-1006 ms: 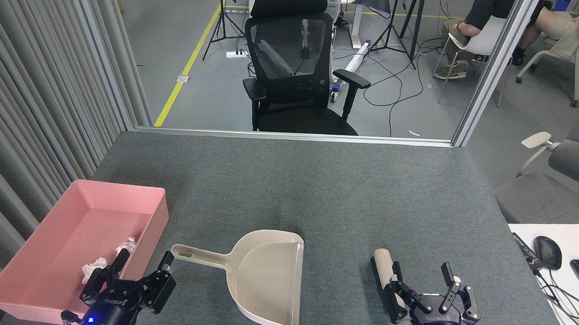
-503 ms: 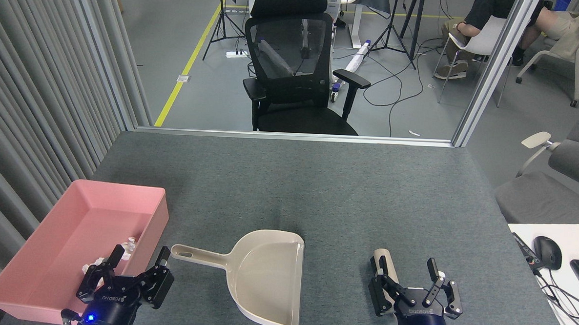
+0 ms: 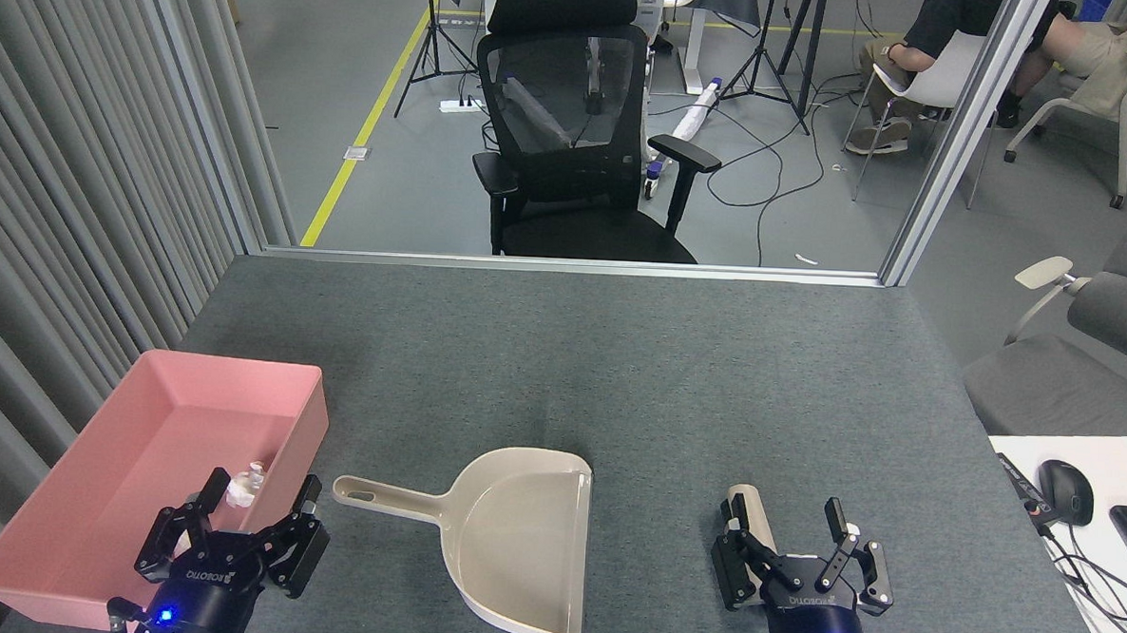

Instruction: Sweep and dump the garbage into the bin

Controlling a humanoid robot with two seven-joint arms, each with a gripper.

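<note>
Both grippers have shifted a little to the left over the last second, the right one more than the left; the dustpan and the bin lie as they did before.

The grey table (image 3: 619, 357) fills the middle of the head view. At its near left corner sits the bin (image 3: 100, 468), a pink tub with low walls. The dustpan (image 3: 516, 543) lies flat on the table just right of the bin, its mouth toward the right and its handle reaching left, close to the bin's right wall.

The right gripper (image 3: 794, 555) hovers at the near right with its fingers spread wide and nothing between them; it stands over the near part of the brush (image 3: 743, 508), whose beige far end pokes out past the left finger. The left gripper (image 3: 252, 517) is likewise spread wide and empty, straddling the near right wall of the bin.

The garbage (image 3: 244, 484), a small white paper wad, lies inside the bin against its right wall, seen between the left gripper's fingers.
</note>
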